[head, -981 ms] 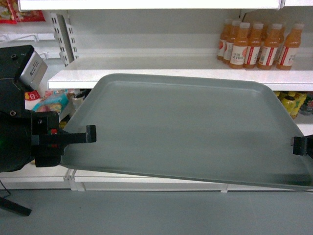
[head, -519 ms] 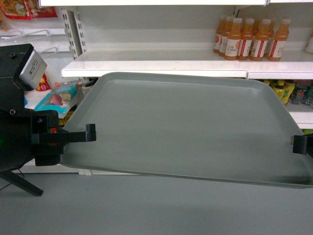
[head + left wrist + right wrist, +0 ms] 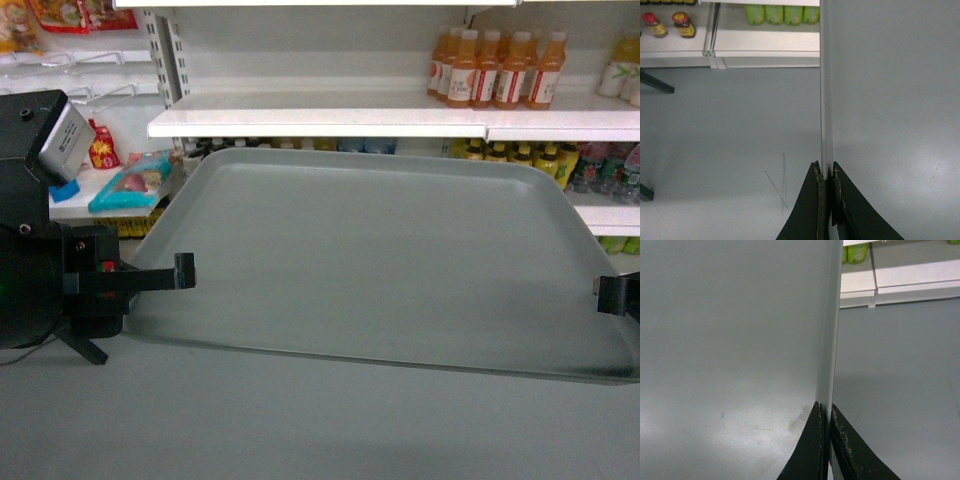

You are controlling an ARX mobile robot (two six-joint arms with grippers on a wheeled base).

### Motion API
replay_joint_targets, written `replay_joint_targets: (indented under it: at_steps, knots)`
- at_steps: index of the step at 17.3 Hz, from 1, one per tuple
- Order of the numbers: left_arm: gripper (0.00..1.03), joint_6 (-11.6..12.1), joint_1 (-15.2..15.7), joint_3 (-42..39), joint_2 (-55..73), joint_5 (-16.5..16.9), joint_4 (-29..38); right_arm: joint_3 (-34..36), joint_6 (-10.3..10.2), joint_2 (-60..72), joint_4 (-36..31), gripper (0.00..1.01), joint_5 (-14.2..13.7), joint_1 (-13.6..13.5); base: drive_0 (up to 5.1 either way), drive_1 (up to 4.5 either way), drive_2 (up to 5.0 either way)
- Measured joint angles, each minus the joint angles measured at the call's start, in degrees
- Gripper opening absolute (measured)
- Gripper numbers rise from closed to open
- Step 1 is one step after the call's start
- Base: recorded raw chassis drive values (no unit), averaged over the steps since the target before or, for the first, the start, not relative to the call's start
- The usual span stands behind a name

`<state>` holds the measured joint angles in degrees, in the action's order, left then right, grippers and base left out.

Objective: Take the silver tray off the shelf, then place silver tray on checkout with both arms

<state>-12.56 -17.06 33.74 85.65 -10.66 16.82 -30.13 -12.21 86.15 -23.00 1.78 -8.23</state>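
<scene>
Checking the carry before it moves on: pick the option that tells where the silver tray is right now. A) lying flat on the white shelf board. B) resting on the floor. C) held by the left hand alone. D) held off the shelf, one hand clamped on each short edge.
D: the silver tray hangs in front of the shelf, with the left hand and the right hand each shut on its rim.

stood on a plain grey floor [image 3: 300,430], faintly scuffed. backed by white store shelving with slotted uprights [image 3: 160,55]. stocked with orange drink bottles [image 3: 495,68] upper right, green bottles [image 3: 775,13] low down, snack packets [image 3: 135,182] at left.
</scene>
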Motion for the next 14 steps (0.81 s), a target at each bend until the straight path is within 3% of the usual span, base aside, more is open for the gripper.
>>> replay_joint_targets:
  at_steps: [14]
  knots:
    - [0.03,0.07,0.00,0.00,0.00,-0.07,-0.15,0.00,0.00,0.00,0.15,0.03,0.00,-0.02,0.1,-3.52,3.8]
